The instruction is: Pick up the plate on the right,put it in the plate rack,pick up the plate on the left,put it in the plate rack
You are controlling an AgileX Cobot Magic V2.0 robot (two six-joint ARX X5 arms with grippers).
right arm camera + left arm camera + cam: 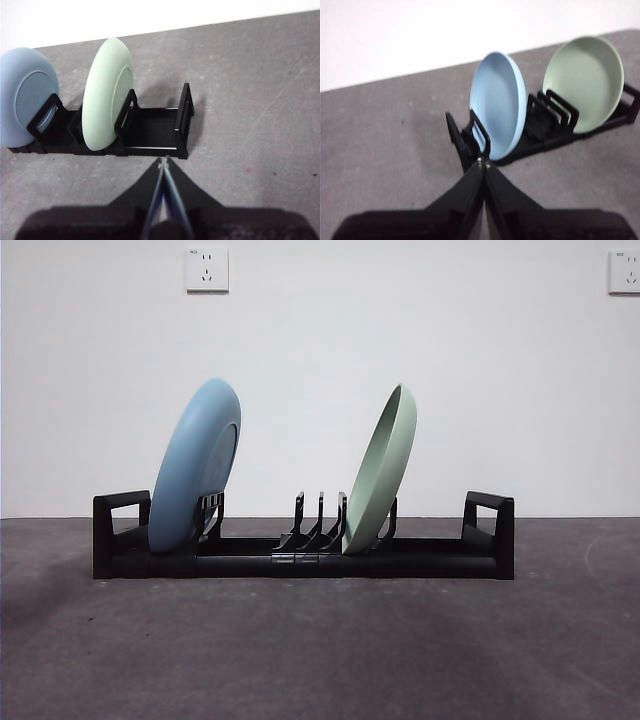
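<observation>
The black plate rack [300, 558] stands across the middle of the table. A blue plate [196, 465] stands on edge in its left end, leaning right. A green plate [381, 470] stands on edge right of the centre prongs, also leaning right. Both arms are out of the front view. My left gripper [483, 162] is shut and empty, above the table near the rack's left handle [456, 135], with the blue plate [499, 111] and green plate [584, 82] beyond. My right gripper [164, 161] is shut and empty, near the rack's right handle [183, 120], beside the green plate [106, 95].
The table [320, 650] is dark grey, with a white wall behind it. Two wall sockets [206, 269] sit high on the wall. The rack's centre prongs [318, 525] hold nothing.
</observation>
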